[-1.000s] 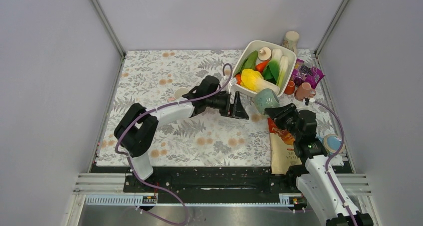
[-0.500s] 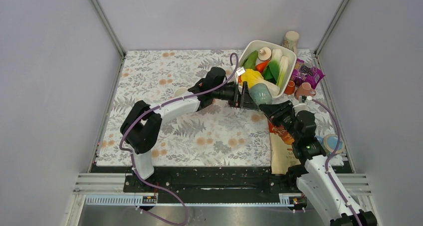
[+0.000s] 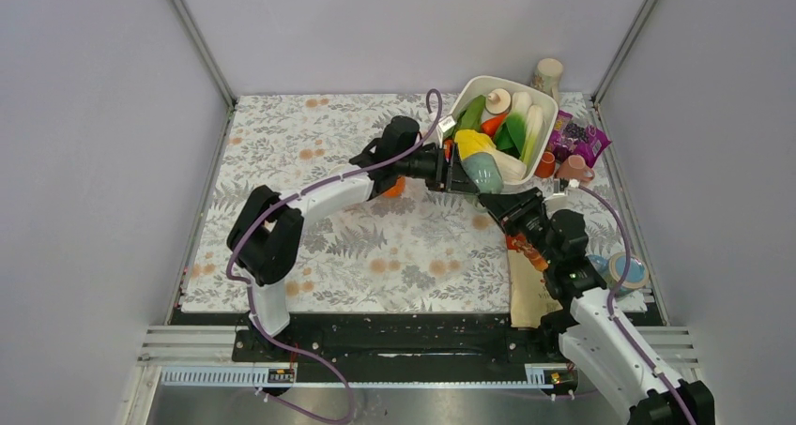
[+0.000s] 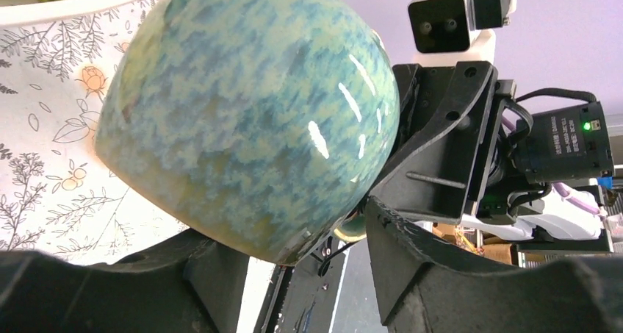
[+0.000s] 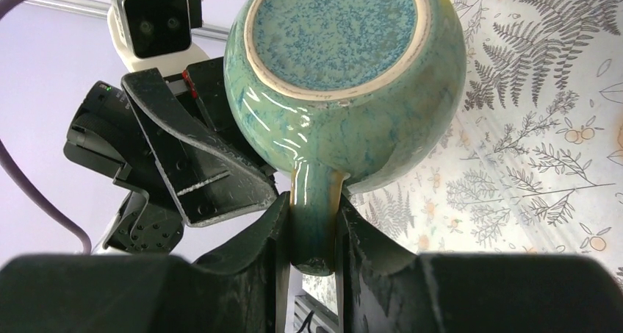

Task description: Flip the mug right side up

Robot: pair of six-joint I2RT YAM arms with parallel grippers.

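Seen from above, the mug (image 3: 483,172) is held above the tabletop (image 3: 310,162) beside the bowl (image 3: 514,81), and the left tool (image 3: 460,172) has been brought onto it. At the left wrist, the mug's body is straddled, but a firm grip cannot be told. At the right wrist, the handle (image 5: 314,215) is pinched by the right tool (image 5: 314,226); a handover seems begun.
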